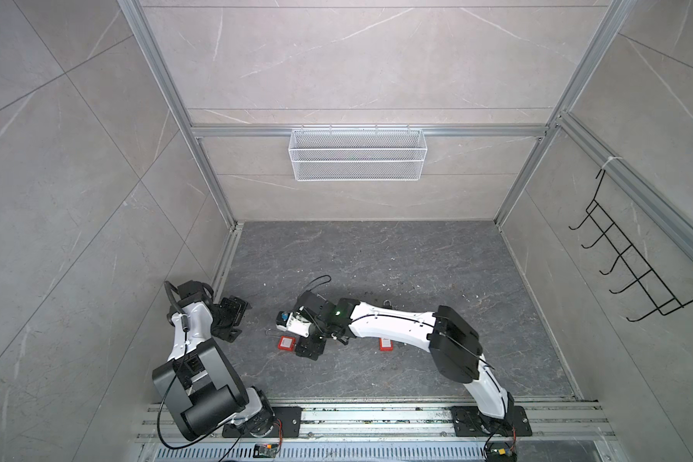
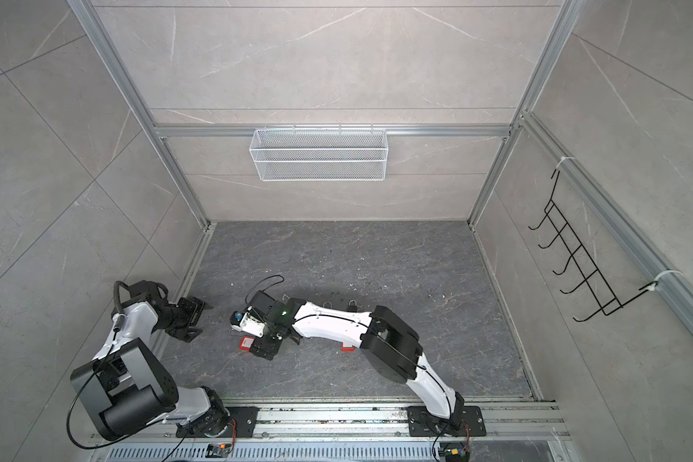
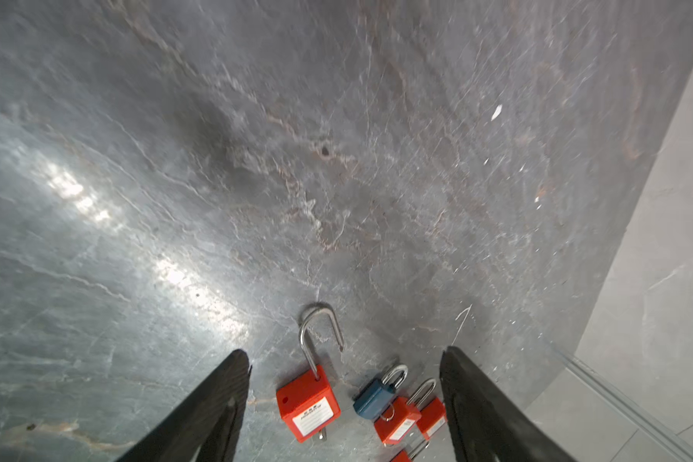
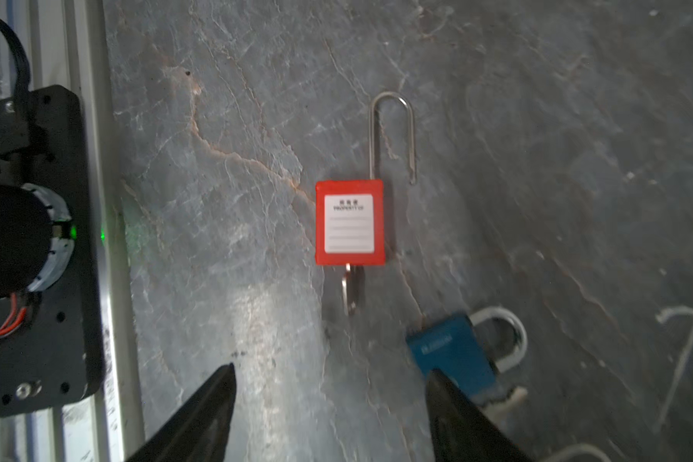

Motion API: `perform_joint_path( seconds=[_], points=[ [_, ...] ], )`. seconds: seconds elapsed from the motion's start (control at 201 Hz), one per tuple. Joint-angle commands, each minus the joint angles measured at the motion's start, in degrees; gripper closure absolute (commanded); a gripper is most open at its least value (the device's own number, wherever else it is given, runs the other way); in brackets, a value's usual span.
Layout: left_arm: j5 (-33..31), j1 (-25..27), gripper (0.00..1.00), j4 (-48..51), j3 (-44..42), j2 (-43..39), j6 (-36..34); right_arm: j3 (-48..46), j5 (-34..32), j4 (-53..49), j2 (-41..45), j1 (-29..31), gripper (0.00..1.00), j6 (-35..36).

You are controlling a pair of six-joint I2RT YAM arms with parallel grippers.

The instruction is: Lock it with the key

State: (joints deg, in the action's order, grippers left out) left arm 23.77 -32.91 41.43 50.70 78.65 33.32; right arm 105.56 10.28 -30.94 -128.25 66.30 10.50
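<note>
Red padlock (image 4: 349, 222) lies flat on the dark stone floor (image 4: 217, 160), label up, toward the left side of the floor in both top views and just beside the right gripper (image 4: 329, 369). Its long shackle (image 4: 393, 136) is popped, the free leg clear of the body. The key (image 4: 351, 288) sits in the keyway at the opposite end. That reads as unlocked and staged, so I judge that locking means pushing the shackle home and working the key. The right gripper hovers over it, fingers spread wide with nothing between them. The key end is nearest its tips, so it is probably lined up for the key. A blue padlock (image 4: 453, 352) lies just beside the key. The left gripper (image 3: 345, 352) is likewise spread and empty, near the left wall (image 1: 97, 240).

Only the wrist views show the key. In a top view the red padlock (image 1: 287, 343) is a small square with a thin wire loop. The top views also reveal a second red lock (image 1: 385, 344) under the right forearm (image 1: 393, 324).
</note>
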Motion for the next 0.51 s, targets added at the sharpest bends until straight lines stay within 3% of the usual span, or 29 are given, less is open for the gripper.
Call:
perform_joint_path(
  seconds=[0.0, 0.119, 0.309, 0.503],
  points=[
    [3.84, -2.18, 0.22, -1.75, 0.84, 0.58, -1.85, 7.78, -0.85, -3.68, -6.17, 0.05, 0.24, 3.25],
    [5.67, -2.27, 0.22, -3.17, 0.39, 1.32, -1.11, 18.84, -1.65, -7.67, -13.36, 0.14, 0.24, 4.83],
    [3.1, -2.29, 0.22, -2.2, 0.63, 0.82, -1.72, 36.02, -1.67, -16.55, -24.84, 0.13, 0.24, 5.58],
    [2.51, -2.36, 0.21, -1.93, 0.62, 0.19, -1.94, 34.82, -1.76, -15.88, -25.25, 0.14, 0.27, 5.19]
  ],
)
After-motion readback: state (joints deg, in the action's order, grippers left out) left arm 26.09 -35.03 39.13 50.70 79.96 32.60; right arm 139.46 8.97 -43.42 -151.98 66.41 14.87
